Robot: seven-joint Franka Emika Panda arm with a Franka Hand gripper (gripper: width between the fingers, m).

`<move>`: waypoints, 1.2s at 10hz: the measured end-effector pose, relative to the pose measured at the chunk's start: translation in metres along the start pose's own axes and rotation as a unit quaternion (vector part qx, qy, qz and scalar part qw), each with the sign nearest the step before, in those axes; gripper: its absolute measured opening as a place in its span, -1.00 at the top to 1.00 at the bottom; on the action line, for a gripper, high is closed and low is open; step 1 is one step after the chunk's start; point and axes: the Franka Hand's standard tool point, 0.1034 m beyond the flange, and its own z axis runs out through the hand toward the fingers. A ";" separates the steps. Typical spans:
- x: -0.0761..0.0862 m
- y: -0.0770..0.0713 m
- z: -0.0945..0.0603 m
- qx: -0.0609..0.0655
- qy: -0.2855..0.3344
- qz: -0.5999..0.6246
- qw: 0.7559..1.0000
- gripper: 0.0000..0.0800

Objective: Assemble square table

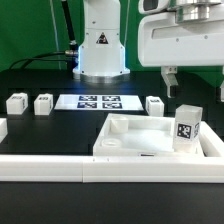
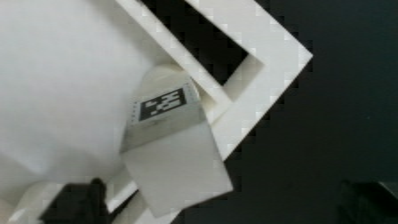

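Observation:
The white square tabletop point(image 1: 128, 136) lies rim up at the front, toward the exterior view's right. One white leg point(image 1: 186, 125) with a black-and-white tag stands upright in its near right corner. My gripper point(image 1: 195, 84) hangs open just above that leg, touching nothing. In the wrist view the leg point(image 2: 173, 150) stands in the tabletop's corner point(image 2: 253, 62), between my spread fingertips point(image 2: 75, 202). Three more legs lie loose on the black table: two at the left point(image 1: 15, 102) point(image 1: 44, 103) and one behind the tabletop point(image 1: 155, 105).
The marker board point(image 1: 100, 101) lies flat in front of the robot base point(image 1: 100, 50). A long white border rail point(image 1: 50, 166) runs along the front edge. A green wall stands behind.

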 end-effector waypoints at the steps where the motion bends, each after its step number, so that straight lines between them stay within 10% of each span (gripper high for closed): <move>1: 0.000 0.000 0.000 0.000 0.000 0.000 1.000 -0.62; 7: -0.036 0.048 -0.002 0.018 0.010 -0.149 0.989 -0.62; 12: -0.043 0.047 0.004 0.006 0.013 -0.297 0.955 -0.62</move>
